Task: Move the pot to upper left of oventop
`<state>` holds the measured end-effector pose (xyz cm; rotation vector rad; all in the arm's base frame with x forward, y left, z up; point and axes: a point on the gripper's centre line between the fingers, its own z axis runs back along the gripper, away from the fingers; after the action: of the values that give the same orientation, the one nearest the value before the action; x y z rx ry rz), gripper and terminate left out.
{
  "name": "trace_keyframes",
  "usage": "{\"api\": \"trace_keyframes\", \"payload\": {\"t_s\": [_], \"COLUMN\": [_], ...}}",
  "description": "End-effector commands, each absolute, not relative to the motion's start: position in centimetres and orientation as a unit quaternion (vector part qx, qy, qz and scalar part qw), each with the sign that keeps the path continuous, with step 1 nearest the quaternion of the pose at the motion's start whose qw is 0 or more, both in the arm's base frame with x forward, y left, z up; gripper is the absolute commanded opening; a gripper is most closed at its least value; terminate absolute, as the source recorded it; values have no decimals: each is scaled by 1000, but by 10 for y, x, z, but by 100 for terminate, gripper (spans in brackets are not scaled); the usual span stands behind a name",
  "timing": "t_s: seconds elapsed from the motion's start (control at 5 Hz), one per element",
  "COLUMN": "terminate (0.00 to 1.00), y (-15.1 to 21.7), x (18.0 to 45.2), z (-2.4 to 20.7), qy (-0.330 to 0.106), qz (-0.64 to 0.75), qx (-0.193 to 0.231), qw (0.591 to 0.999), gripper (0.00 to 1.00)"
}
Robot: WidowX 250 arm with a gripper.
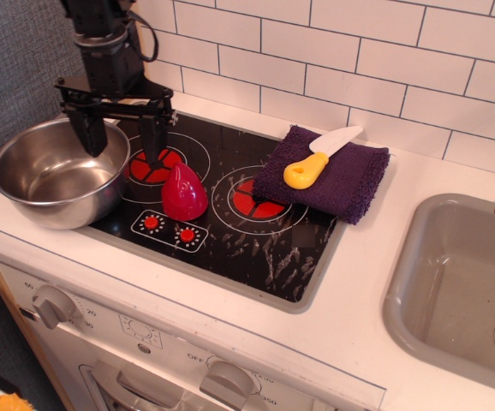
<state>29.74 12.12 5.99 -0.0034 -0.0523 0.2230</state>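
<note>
The shiny steel pot (46, 184) sits at the lower left of the oventop (247, 248), half on the black glass and half on the white counter. My gripper (122, 141) is open and straddles the pot's right rim. One finger (89, 137) hangs inside the pot. The other finger (156, 141) hangs outside it, over the left burner. I cannot tell if a finger touches the rim.
A red teardrop piece (183, 193) stands just right of the pot, between the burners. A purple cloth (342, 184) with a yellow-handled toy knife (316, 158) lies on the oventop's upper right. A grey sink (453, 282) is at the right. The tiled wall runs behind.
</note>
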Motion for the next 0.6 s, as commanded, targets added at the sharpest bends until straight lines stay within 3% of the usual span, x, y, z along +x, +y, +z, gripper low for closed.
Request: {"api": "trace_keyframes", "payload": {"t_s": [0.0,0.2,0.4], "terminate": [0,0,0], "y": [131,133,131], "x": [305,304,301], "z": [65,53,44], "qy": [-37,-14,-1], "qz": [123,126,125], "qx": [18,19,21], "qw": [992,992,992], "gripper": [100,100,0]}}
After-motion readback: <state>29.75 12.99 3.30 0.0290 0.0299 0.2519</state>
